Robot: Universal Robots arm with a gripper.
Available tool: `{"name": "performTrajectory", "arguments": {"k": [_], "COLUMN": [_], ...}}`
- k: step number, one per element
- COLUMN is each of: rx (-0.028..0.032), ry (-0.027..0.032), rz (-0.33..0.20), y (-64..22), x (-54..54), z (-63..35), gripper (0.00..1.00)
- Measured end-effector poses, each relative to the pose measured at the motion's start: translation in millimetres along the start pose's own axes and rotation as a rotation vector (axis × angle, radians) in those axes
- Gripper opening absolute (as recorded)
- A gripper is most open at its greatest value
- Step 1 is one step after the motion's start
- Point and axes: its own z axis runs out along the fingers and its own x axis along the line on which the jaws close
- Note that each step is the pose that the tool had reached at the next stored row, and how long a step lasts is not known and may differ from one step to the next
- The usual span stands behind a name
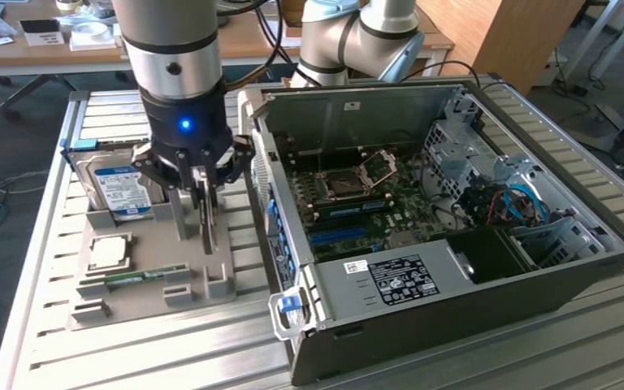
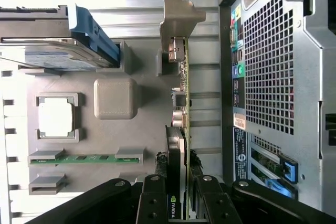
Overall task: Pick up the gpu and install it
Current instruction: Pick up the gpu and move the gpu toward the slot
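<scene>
The gpu (image 1: 207,223) is a thin card standing on edge over the grey holder tray (image 1: 166,244), just beside the open computer case (image 1: 453,309). My gripper (image 1: 204,195) comes down on it from above, shut on its upper edge. In the wrist view the gpu (image 2: 181,77) runs away from my gripper (image 2: 179,205), green board edge on, with its silver bracket at the far end. A black finger (image 2: 156,203) presses on each side of the card. I cannot tell whether the card still rests in its slot.
On the tray (image 2: 142,124) lie a blue-labelled hard drive (image 1: 117,191), a square processor (image 1: 110,250) and a green memory stick (image 1: 139,278). The case lies on its side with the motherboard (image 1: 366,203) exposed; its rear wall (image 2: 273,77) stands close beside the card.
</scene>
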Motion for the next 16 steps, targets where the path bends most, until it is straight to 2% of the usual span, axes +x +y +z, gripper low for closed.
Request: {"name": "performTrajectory", "arguments": {"k": [16], "rx": [0.0], "ry": [0.0], "rz": [0.0], "y": [1.3], "x": [-0.7], "z": [-30.0], "gripper": [0.27]}}
